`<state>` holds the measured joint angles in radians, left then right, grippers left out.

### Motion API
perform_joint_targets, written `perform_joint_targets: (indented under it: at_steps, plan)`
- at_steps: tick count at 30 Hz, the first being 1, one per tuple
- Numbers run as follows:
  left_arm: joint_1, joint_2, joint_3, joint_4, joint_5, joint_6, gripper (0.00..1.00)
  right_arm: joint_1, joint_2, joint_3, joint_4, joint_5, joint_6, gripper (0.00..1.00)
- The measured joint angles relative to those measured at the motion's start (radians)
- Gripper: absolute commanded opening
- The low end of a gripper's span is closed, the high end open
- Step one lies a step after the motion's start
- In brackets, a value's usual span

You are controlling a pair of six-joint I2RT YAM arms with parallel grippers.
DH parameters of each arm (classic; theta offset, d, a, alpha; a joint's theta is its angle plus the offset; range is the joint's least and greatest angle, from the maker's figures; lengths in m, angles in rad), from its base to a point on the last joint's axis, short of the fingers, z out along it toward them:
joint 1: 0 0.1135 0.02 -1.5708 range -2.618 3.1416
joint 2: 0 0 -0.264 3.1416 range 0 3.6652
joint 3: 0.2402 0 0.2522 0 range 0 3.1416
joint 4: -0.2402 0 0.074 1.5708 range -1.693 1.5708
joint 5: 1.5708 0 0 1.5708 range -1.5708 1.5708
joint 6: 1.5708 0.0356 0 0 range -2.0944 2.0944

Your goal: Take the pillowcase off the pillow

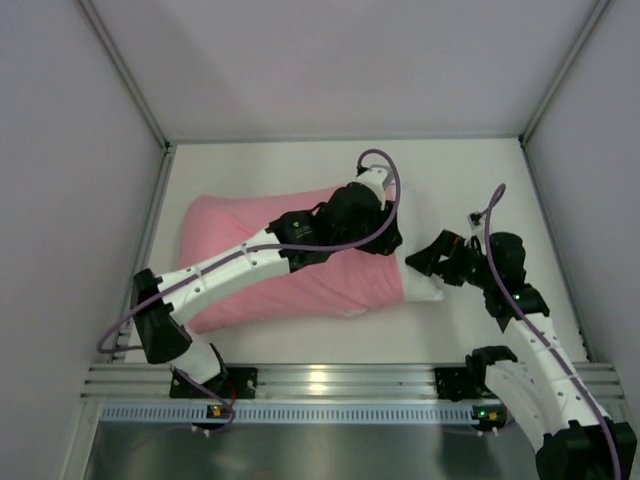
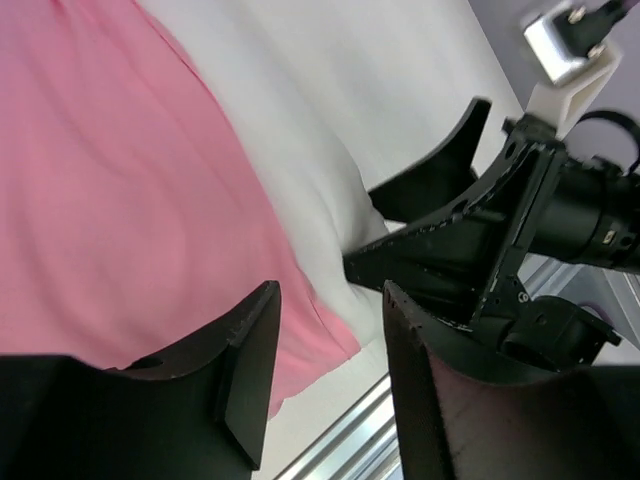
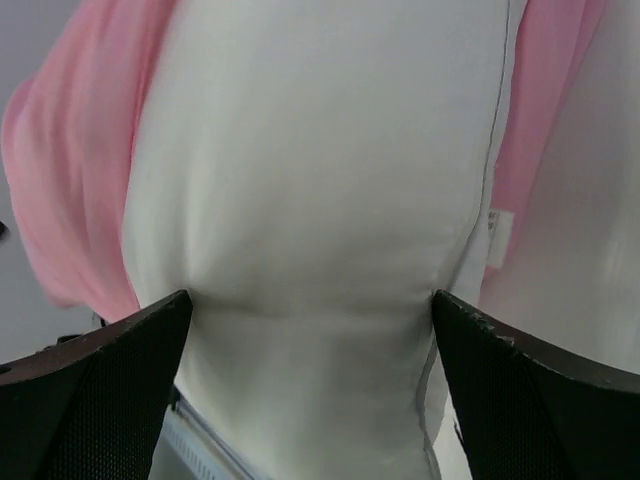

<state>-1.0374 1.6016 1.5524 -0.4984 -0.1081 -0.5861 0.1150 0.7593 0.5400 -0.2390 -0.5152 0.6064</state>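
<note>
- Pillowcase (image 1: 300, 290), pink, sleeves most of the pillow (image 3: 320, 180) on the table (image 1: 480, 180).
- Left gripper (image 2: 330, 295) hovers, jaws apart, over the pillowcase hem. It looks thin and floppy, easy to pinch there.
- Right gripper (image 3: 310, 300) gapes astride the bare white end: light, squashy, wants a deep bite.
</note>
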Motion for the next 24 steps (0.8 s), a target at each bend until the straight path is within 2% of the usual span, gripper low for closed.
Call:
perform_joint_targets:
  at_steps: [2, 8, 17, 24]
  plan:
    - [-0.005, -0.038, -0.011, -0.006, -0.035, 0.003, 0.58, 0.002, -0.051, -0.053, -0.042, -0.038, 0.008, 0.99]
    - [-0.012, -0.223, -0.148, -0.01, -0.094, -0.044, 0.59, 0.023, -0.209, -0.082, -0.127, -0.105, 0.006, 0.99]
    - [-0.018, -0.453, -0.397, -0.026, -0.117, -0.119, 0.59, 0.027, -0.142, -0.206, -0.116, -0.087, 0.011, 1.0]
    - [-0.018, -0.53, -0.443, -0.033, -0.09, -0.13, 0.6, 0.053, -0.168, -0.201, -0.148, -0.072, -0.008, 0.99]
